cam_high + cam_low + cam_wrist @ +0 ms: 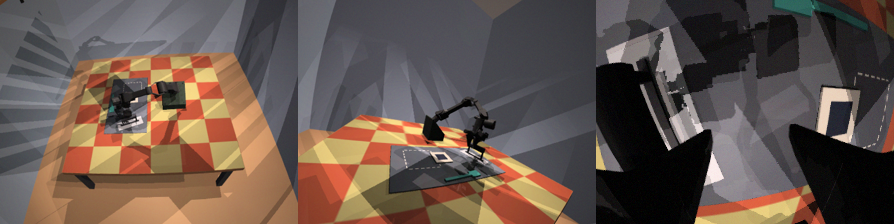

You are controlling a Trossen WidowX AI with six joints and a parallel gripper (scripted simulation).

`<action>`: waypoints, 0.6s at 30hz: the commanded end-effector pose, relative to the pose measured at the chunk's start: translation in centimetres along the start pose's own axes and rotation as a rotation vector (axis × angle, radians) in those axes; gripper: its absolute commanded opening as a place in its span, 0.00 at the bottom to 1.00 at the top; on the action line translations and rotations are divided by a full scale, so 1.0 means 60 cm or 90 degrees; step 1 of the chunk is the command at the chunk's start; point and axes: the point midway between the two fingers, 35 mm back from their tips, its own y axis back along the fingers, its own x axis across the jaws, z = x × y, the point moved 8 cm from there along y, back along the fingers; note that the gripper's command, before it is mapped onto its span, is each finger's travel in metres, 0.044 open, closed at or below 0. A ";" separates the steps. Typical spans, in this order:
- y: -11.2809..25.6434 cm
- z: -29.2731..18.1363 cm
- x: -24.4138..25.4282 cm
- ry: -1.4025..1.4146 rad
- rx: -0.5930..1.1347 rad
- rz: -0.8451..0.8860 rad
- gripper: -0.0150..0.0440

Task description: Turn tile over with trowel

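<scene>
A trowel with a white plate [140,121] [464,152] [714,172] and a raised black handle lies on the mat [108,130] [400,182]. The tile [135,101] [441,156] [840,118] lies flat, its dark square mark up, at one edge of the dashed outline and mostly outside it. The arm partly covers it in the top view. My gripper [122,113] [472,143] [750,133] is open and empty, pointing down beside and above the trowel's handle. In the wrist view the handle is left of both fingertips.
A teal tool [111,107] [474,174] [793,6] with a square blade and long handle lies near the mat's edge, on the side away from the arm's base [175,100] [431,131]. The mat lies on a red and yellow checkered table.
</scene>
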 end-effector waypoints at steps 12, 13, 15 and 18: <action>0.078 -0.001 0.070 0.125 0.050 0.174 0.71; 0.078 -0.001 0.070 0.125 0.050 0.174 0.71; 0.074 -0.001 0.071 0.125 0.050 0.174 0.71; 0.067 -0.001 0.073 0.125 0.050 0.174 0.71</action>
